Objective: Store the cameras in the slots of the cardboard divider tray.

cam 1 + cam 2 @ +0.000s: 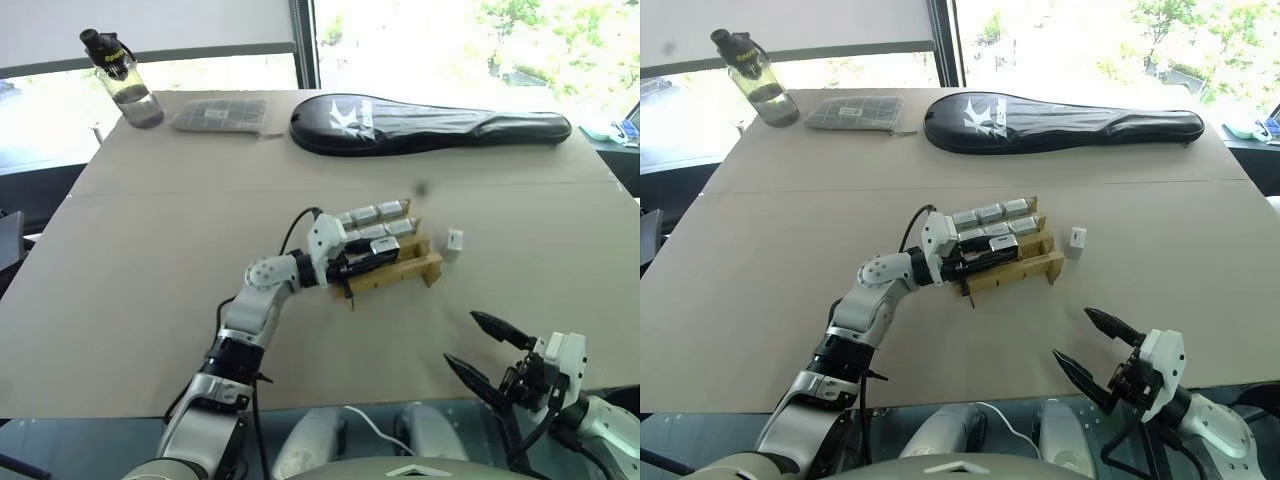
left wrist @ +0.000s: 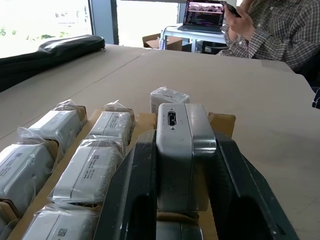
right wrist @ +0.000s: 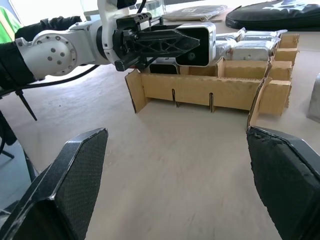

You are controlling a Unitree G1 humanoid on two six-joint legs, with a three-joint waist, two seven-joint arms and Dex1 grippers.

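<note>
an office-like workspace: big windows (image 1: 450, 40), a person (image 2: 270, 30) at a laptop (image 2: 204, 12) nearby.

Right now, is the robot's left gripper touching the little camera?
Touching. In the left wrist view the left gripper has its two black fingers pressed against both sides of the camera, holding it above the cardboard divider tray.
</note>
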